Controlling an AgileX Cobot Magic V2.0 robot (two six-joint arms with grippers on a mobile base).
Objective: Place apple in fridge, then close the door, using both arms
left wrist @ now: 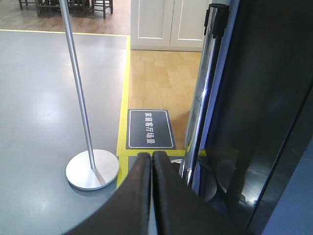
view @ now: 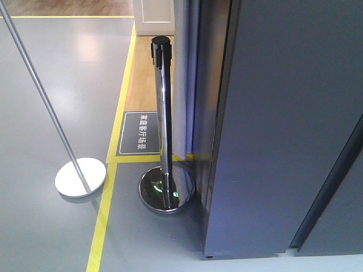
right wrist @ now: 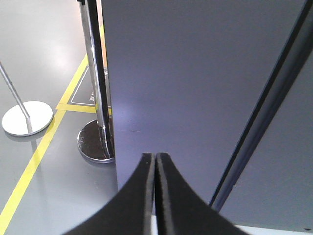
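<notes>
Dark grey is pretty much all I get right now, the fridge (view: 283, 130) fills the right side of every view with its door (right wrist: 195, 88) shut flat, only a thin dark seam running down beside the next panel. Both my grippers are clenched on nothing, left gripper (left wrist: 152, 161) pointing at the floor sign (left wrist: 150, 129) and the chrome stanchion (view: 164, 136), right gripper (right wrist: 155, 164) aimed at the door face, near it but not touching. No apple anywhere in view, so I can't tell if it's inside. My guess: arms are tucked in to stay clear of the door
</notes>
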